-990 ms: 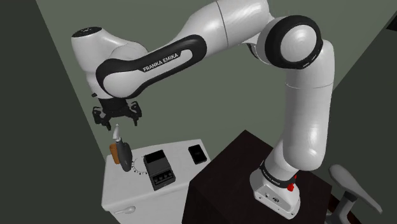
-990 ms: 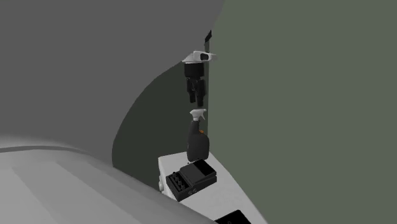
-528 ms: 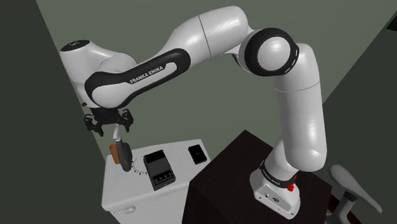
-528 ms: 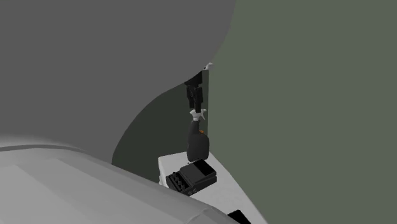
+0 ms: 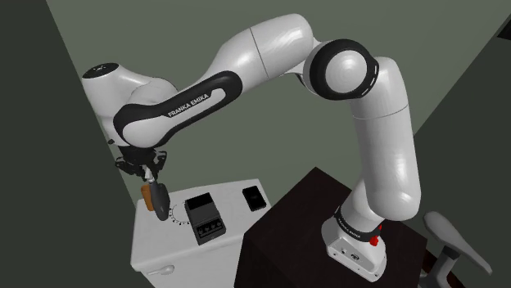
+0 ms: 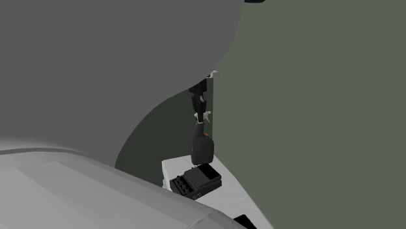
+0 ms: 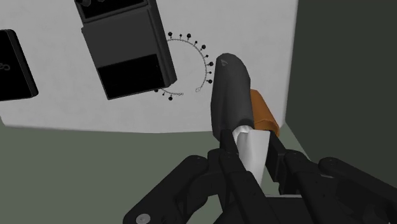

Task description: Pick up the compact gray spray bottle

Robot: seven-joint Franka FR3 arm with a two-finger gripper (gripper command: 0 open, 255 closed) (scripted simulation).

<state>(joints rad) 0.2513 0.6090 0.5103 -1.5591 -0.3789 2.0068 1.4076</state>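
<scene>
The pincer [image 7: 253, 167] is down over the dark spray bottle [image 7: 230, 95], jaws apart on either side of its white head. The bottle stands directly beneath it on the worktop [image 7: 254, 32]. Reaching looks done; clamping and lifting remain.

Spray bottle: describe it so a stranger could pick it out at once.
In the shoulder view, find the white cabinet at lower left. The spray bottle stands at its far corner, toward that view's left, beside a black pedal box and a curved string of beads. It alone stands tall: dark gray body, white nozzle.
</scene>
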